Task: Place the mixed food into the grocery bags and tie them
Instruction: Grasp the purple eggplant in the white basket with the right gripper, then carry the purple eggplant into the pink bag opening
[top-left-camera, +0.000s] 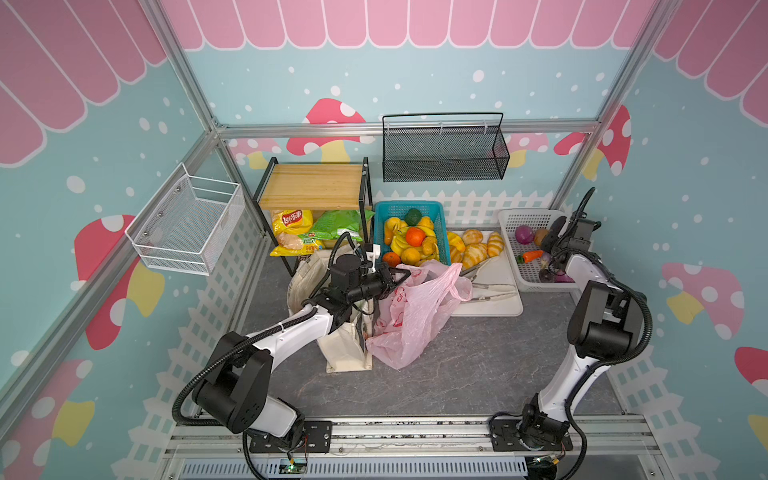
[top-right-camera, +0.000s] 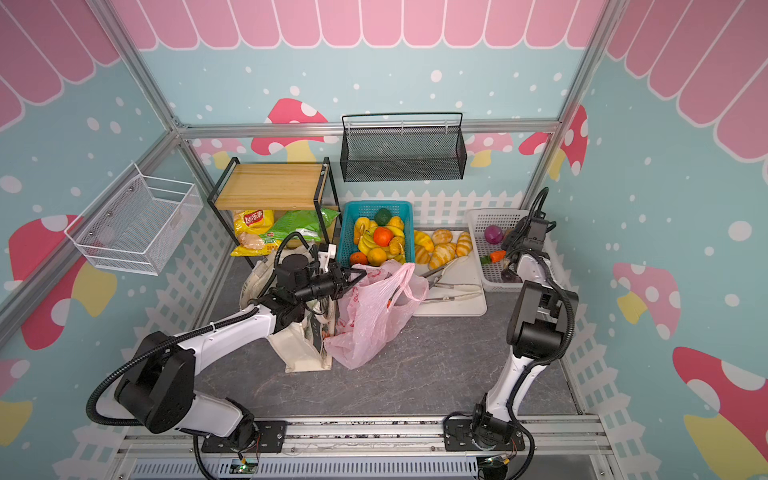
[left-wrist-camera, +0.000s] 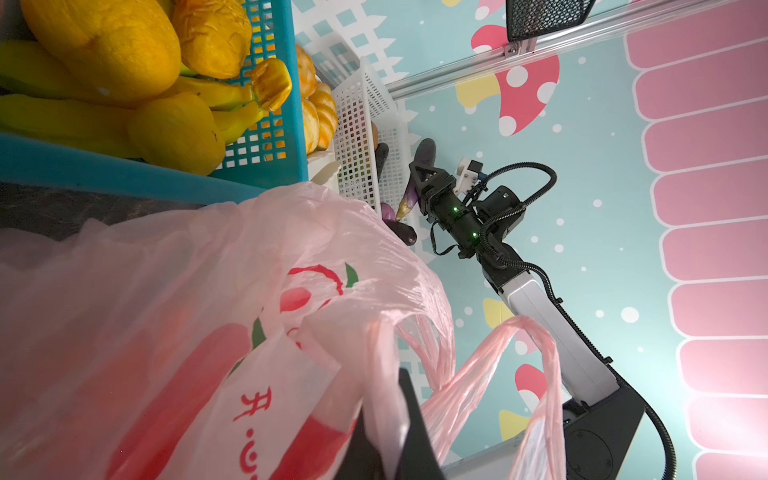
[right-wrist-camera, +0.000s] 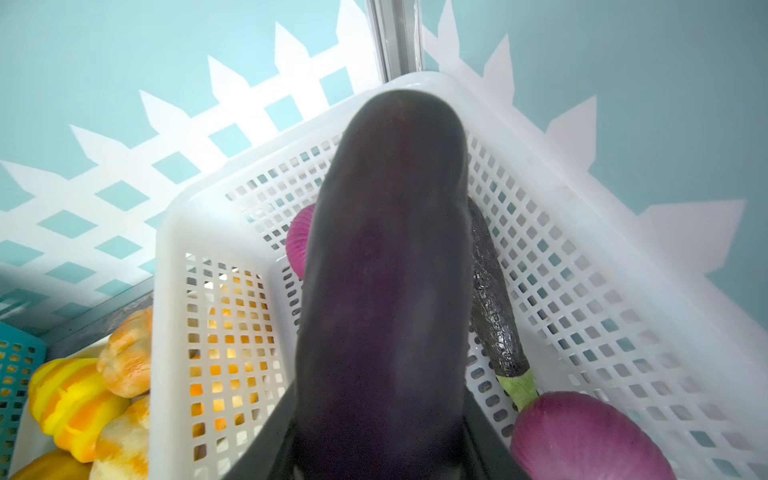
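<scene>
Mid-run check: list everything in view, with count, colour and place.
plastic bag: one, translucent pink, table centre
canvas tote: one, cream, beside plastic bag
blue basket: one, back centre, full of yellow and orange fruit
bread rolls: several, golden, on white tray
white basket: one, back right, holds purple onions, orange carrot
chip packet: one, yellow, under wooden shelf
green packet: one, beside chip packet
black mesh basket: one, back wall
white wire basket: one, left wall
long eggplant: one, dark purple, over white basket
left gripper: shut on plastic bag
right gripper: shut on long eggplant
</scene>
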